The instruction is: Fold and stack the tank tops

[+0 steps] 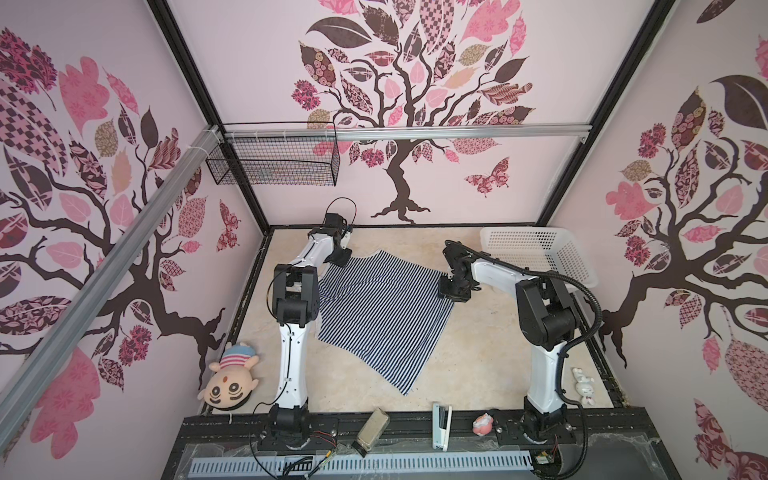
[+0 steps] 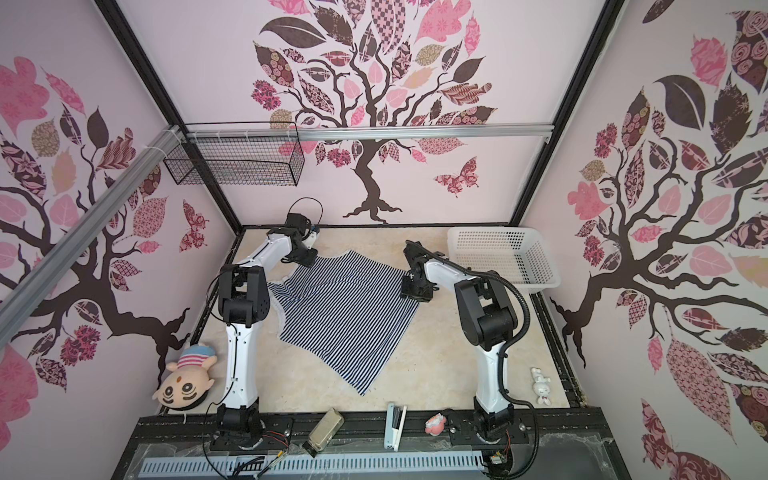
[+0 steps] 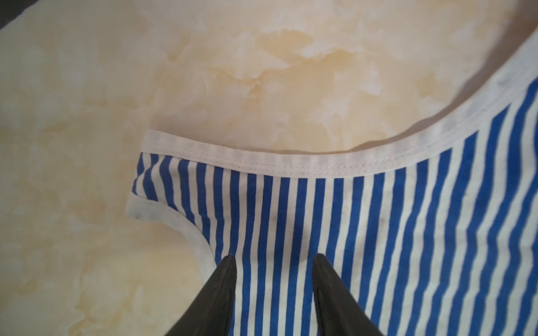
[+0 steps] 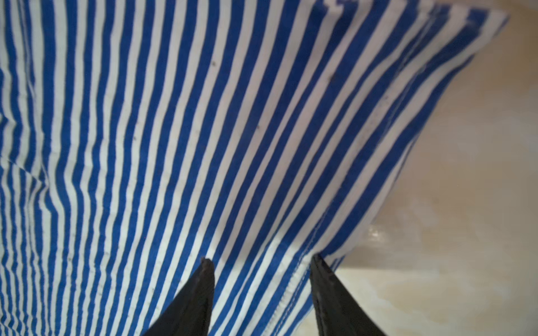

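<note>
Left gripper (image 3: 274, 257): released, jaws parted with nothing pinched; the black fingertips (image 3: 227, 270) sit over striped cloth just beside a white-trimmed armhole edge; whether they touch it I cannot tell.
Right gripper (image 4: 261, 259): also unclenched, jaws apart; one fingertip over the stripes, the other at the stitched hem edge; the cloth between them lies unbunched; the hem corner beyond looks raised, with shadow under it.
Tank top (image 1: 382, 316): one only, navy-and-white stripes; spread open and askew on the table between the two arms in both top views; strap end under the left gripper at the far left, hem corner under the right gripper at the far right.
Table (image 1: 478, 353): pale marbled top, bare around the cloth.
White basket (image 1: 536, 245): far right corner, behind the right arm, apart from the tank top.
Plush doll (image 1: 228, 382): near left corner against the wall, well apart from the tank top.
Stapler (image 1: 441, 424): on the front rail, between the arm bases.
</note>
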`<control>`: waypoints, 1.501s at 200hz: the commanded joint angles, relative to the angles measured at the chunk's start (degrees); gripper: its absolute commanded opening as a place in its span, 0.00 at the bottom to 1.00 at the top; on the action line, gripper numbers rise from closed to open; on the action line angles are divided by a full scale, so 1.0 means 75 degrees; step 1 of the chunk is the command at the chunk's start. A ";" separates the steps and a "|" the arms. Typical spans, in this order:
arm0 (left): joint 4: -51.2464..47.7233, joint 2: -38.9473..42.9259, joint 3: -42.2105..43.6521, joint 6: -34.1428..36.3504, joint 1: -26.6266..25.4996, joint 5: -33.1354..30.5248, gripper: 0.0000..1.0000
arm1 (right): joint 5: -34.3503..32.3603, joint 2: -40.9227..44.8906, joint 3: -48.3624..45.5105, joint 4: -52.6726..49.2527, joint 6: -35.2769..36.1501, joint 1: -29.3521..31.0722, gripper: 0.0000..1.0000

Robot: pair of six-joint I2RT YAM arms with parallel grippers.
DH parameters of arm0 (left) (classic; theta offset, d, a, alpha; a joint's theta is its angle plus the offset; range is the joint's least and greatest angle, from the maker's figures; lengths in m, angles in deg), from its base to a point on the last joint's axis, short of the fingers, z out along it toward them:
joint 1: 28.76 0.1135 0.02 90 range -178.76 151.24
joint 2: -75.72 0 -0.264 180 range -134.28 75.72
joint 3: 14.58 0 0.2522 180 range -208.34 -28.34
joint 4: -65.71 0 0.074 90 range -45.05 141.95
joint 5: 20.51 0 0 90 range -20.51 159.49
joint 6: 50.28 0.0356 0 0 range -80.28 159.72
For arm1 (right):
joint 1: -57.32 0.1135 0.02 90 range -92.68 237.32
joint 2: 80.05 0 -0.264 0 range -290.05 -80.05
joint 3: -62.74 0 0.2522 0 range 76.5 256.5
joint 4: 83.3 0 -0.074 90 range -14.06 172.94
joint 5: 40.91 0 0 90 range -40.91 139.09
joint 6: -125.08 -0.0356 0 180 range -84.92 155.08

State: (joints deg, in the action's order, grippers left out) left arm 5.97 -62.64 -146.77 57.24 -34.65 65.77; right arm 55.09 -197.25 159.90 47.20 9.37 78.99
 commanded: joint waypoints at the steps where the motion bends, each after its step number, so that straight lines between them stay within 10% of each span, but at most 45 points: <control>1: -0.0056 -0.0226 -0.0319 0.0073 -0.0035 -0.0224 0.47 | -0.0284 -0.0503 0.0427 -0.0202 0.0003 -0.0007 0.56; 79: -0.0326 -0.1081 -0.1326 -0.0279 0.0105 -0.1659 0.47 | -0.1028 -0.2381 0.3374 -0.1474 0.0308 -0.0734 0.56; 148: -0.0298 -0.0838 -0.1289 -0.0559 0.0082 -0.1813 0.48 | -0.0055 -0.4970 0.9121 -0.3785 0.0248 -0.0998 0.56; 222: 0.1155 0.2738 0.2283 -0.0756 -0.0060 -0.0931 0.48 | -0.0518 0.0709 0.1728 -0.0910 -0.0112 0.0304 0.58; 300: 0.1832 0.5891 0.7276 -0.0228 -0.1367 0.0041 0.48 | 0.0154 0.3502 -0.3854 0.0953 -0.1356 0.1578 0.57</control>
State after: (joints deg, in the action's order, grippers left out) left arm 17.43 -21.44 -100.06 54.62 -44.24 62.69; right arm 54.78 -176.18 135.79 49.82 3.08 89.26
